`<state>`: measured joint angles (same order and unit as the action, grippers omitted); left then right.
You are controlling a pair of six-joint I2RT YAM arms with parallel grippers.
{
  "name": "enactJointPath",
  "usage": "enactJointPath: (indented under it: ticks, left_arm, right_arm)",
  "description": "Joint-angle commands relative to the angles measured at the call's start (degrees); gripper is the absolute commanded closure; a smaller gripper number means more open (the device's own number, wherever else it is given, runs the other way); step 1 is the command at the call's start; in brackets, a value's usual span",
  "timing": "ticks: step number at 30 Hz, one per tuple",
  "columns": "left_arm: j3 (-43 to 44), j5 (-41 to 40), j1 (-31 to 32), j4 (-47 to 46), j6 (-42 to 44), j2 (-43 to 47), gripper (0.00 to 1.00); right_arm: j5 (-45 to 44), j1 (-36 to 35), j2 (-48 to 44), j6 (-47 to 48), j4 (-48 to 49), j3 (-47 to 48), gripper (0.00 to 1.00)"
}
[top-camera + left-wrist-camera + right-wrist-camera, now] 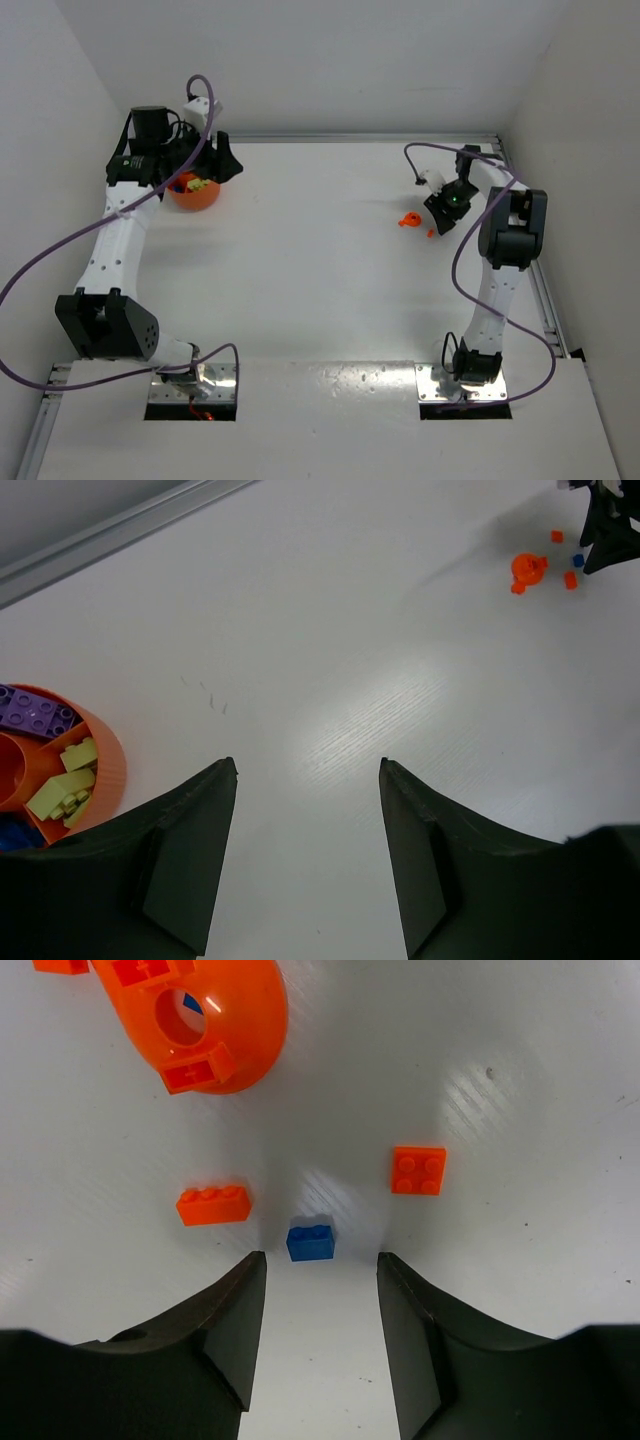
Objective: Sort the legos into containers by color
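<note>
I logged the table as white, smooth, faintly grained. The legos and orange bowl looked glossy plastic.

White table; orange bowl far left; orange bricks, blue brick, orange domed piece right.

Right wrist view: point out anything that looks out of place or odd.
A blue brick lies loose on the table among orange bricks, just ahead of the right hand. Top left, a rounded orange piece with a hole looks unlike the plain bricks; something blue shows through the hole.
</note>
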<state>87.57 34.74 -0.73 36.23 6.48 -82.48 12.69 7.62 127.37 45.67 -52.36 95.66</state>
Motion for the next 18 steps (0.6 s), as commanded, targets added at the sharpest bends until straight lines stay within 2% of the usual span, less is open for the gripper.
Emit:
enactJointPath:
  ticks: [1,18]
  left_arm:
    - [2.08,0.77,-0.06,-1.77,-0.42,-0.14,0.35]
    - [2.61,0.77,-0.06,-1.77,-0.42,-1.19,0.35]
  right_arm:
    - [-0.03,-0.59,0.16,1.7,1.38,-0.21,0.51]
    - [1.02,-1.64,2.36,2.85,0.85,-0.73,0.56]
